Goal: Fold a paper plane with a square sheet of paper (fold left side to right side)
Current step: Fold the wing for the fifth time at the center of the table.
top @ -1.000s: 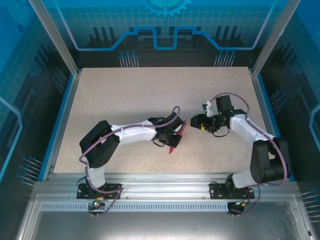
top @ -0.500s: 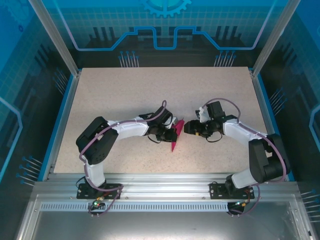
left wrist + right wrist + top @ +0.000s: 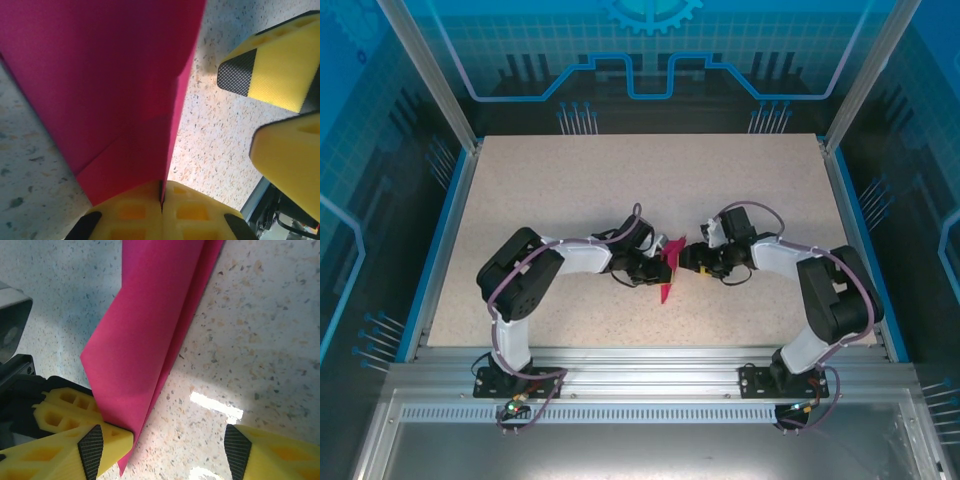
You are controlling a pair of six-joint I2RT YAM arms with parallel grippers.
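The magenta paper is folded into a narrow pointed shape and stands on edge at the table's middle. My left gripper is shut on it, and the left wrist view has its yellow pads pinching the paper's lower edge. My right gripper faces it from the right and is open. Seen from the right wrist, the layered paper reaches down beside the left fingertip, with the right gripper still to one side of it. The right gripper's fingers are close beside the paper.
The speckled table is bordered by a blue rim and metal posts. The left gripper's yellow pads sit right beside the right gripper's left finger. The arm bases stand at the near edge.
Both grippers have closed in on each other at the table's middle. The right gripper came left up to the paper, which the left gripper kept hold of.
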